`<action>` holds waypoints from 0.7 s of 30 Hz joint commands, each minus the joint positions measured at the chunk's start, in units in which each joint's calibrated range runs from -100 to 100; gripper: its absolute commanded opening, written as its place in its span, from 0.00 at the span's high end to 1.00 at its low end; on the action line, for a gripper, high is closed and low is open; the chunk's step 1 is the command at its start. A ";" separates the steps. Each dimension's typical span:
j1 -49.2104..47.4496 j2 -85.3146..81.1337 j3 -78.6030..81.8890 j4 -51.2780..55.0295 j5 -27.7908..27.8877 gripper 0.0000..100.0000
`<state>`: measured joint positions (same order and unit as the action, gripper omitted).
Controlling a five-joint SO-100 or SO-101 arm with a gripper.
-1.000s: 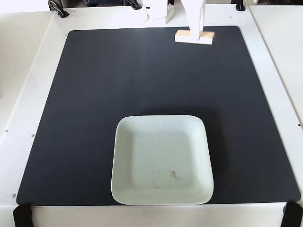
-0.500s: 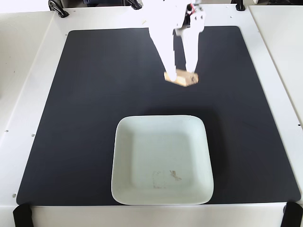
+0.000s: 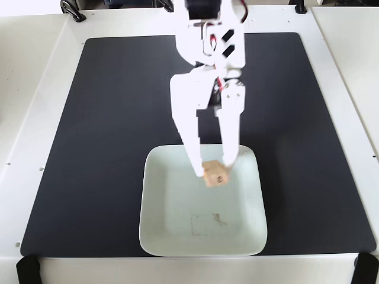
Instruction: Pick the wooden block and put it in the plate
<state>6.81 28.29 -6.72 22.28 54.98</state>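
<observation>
The pale mint-white square plate point(image 3: 172, 231) lies at the front middle of the black mat, with a faint smudge mark inside. My white gripper point(image 3: 214, 169) reaches down from the arm at the top and hangs over the plate's upper part. Its two fingers are shut on the small light-tan wooden block point(image 3: 215, 174), which is held at the fingertips over the plate's inside. I cannot tell whether the block touches the plate's surface.
A large black mat point(image 3: 106, 130) covers the white table point(image 3: 29, 89). Black clamps sit at the table's front corners point(image 3: 28, 269) and at the back left edge point(image 3: 72, 12).
</observation>
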 commanded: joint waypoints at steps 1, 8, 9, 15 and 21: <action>1.70 0.95 -4.21 -0.49 -0.15 0.99; 2.71 1.29 -3.40 -0.05 -0.15 0.99; 2.71 1.29 -3.40 -0.05 -0.15 0.99; 1.93 1.54 -3.31 0.04 -0.26 0.99; 1.48 1.21 -3.31 -0.05 -2.23 0.84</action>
<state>8.06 30.50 -8.04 22.28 53.26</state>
